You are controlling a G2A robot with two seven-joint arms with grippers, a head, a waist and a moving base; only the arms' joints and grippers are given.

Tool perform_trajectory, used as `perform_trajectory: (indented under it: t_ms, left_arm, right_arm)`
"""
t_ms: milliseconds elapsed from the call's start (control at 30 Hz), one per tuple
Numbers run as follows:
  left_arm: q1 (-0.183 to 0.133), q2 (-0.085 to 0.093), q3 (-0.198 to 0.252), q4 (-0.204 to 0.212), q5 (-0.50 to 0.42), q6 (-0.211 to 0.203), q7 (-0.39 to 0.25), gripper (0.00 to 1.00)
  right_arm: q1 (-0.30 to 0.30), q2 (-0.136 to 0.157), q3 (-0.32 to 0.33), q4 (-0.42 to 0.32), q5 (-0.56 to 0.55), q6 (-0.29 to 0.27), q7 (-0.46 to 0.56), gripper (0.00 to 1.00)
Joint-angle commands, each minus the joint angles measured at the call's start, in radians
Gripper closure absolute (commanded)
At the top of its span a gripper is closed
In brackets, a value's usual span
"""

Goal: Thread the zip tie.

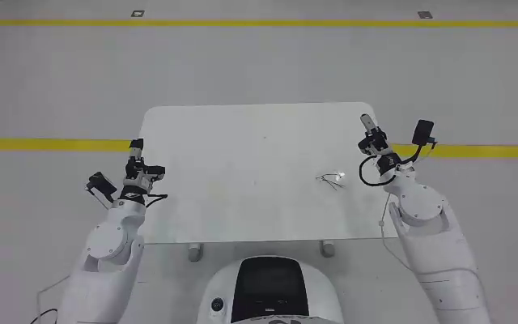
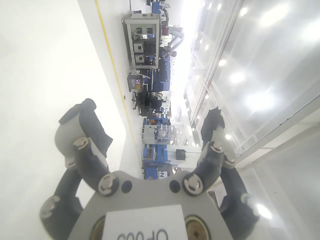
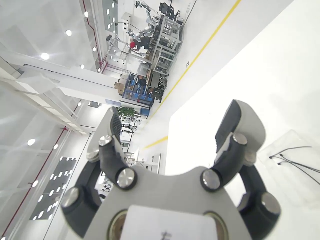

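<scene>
Claws first: the left claw (image 1: 135, 146) sits at the left-centre of the top view, at the table's left edge, jaws spread wide with nothing between them; the right claw (image 1: 368, 124) sits at the right-centre, by the table's right edge, also spread wide and empty; each wrist view agrees, with bare floor and table edge showing through the gap.

The white table (image 1: 243, 138), round-cornered, takes up the middle of the top view; its surface is plain and bright.

In the lower right of the right wrist view something clear and flat lies on the table, a clear sheet (image 3: 287, 136) or shallow tray, I cannot tell which.

On it lie the zip ties (image 1: 332, 179), right of centre in the top view, well apart from the left claw and nearer the right claw, touching neither; in the lower right of the right wrist view the zip ties (image 3: 290, 156) are thin dark strands loosely crossed, each ending in a small blocky head; there are at least two, perhaps three.

By my judgement the task has not begun; no tie is held, and no tail can be seen passing through a head, though the strands are too fine to be sure; picking one up, steadying its head and feeding the tail through are all left to do.
</scene>
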Motion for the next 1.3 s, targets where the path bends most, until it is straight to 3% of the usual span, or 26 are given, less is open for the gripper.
perform_trajectory:
  t_ms: [0, 200, 400, 467, 867, 900, 1000, 1200, 1267]
  left_arm:
    - [0.000, 0.000, 0.000, 0.000, 0.000, 0.000, 0.000, 0.00]
    - [0.000, 0.000, 0.000, 0.000, 0.000, 0.000, 0.000, 0.00]
    - [0.000, 0.000, 0.000, 0.000, 0.000, 0.000, 0.000, 0.00]
    - [0.000, 0.000, 0.000, 0.000, 0.000, 0.000, 0.000, 0.00]
    - [0.000, 0.000, 0.000, 0.000, 0.000, 0.000, 0.000, 0.00]
    - [0.000, 0.000, 0.000, 0.000, 0.000, 0.000, 0.000, 0.00]
    - [0.000, 0.000, 0.000, 0.000, 0.000, 0.000, 0.000, 0.00]
    - [0.000, 0.000, 0.000, 0.000, 0.000, 0.000, 0.000, 0.00]
    - [0.000, 0.000, 0.000, 0.000, 0.000, 0.000, 0.000, 0.00]
  right_arm:
    - [0.005, 0.002, 0.006, 0.005, -0.020, -0.002, 0.000, 0.00]
    - [0.112, 0.025, 0.027, 0.072, -0.276, -0.036, 0.163, 0.00]
    - [0.248, 0.037, -0.039, 0.184, -0.508, -0.076, 0.323, 0.00]
    - [0.278, 0.036, -0.066, 0.211, -0.533, -0.086, 0.361, 0.00]
    - [0.280, 0.036, -0.068, 0.214, -0.532, -0.085, 0.360, 0.00]
    - [0.284, 0.038, -0.069, 0.212, -0.573, -0.093, 0.362, 0.00]
    - [0.309, 0.052, -0.068, 0.219, -0.731, -0.149, 0.394, 0.00]
    - [0.358, 0.070, -0.080, 0.245, -0.923, -0.253, 0.507, 0.00]
    - [0.352, 0.075, -0.124, 0.243, -1.040, -0.333, 0.521, 0.00]
